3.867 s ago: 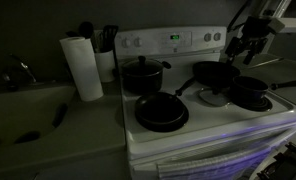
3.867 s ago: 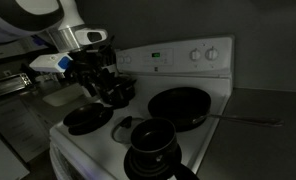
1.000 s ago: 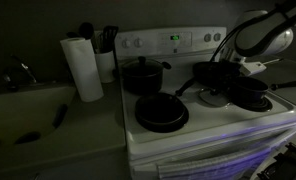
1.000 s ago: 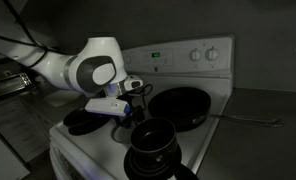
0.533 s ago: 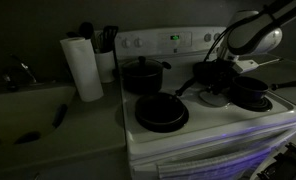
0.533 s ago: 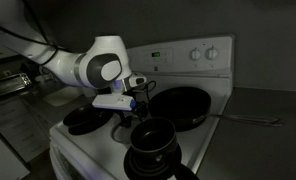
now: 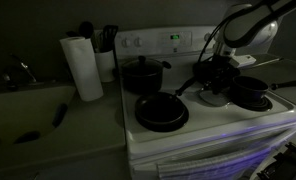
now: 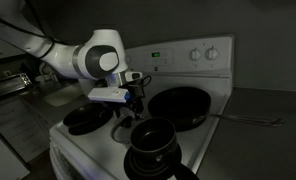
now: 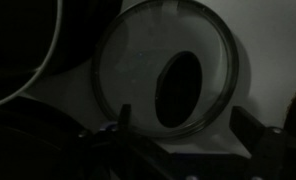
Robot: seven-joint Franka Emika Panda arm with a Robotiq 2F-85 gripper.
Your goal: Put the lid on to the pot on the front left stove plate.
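In an exterior view, my white arm (image 7: 250, 24) stretches from the top corner of the picture, makes a round bend and points down over the white stove (image 7: 203, 128). My end effector (image 7: 219, 82) hangs right over the lid (image 7: 210, 98). The lid lies flat on a bare white spot, about halfway between the front edge and the back edge of the stove. The pot (image 7: 251, 94) sits just beside the lid, near the front corner on my arm's side. It is too dark here to see how wide my fingers are.

In an exterior view, my arm (image 8: 96, 62) curls over from the upper side, and my end effector (image 8: 133, 103) points down at the stove (image 8: 83, 142). The pot (image 8: 88, 118) is near the front corner. A pale bit of the lid (image 8: 122, 122) shows under my end effector, between the pot and a taller black pot. I cannot tell if I touch the lid.

In the wrist view, the lid (image 9: 148, 70) fills the middle, round and pale grey, with its dark knob (image 9: 180, 90). It lies on the white stove (image 9: 73, 115). My fingers (image 9: 273, 140) stick up from the bottom edge, spread wide apart, with nothing between them. My end effector (image 9: 188, 140) is released and grips nothing.
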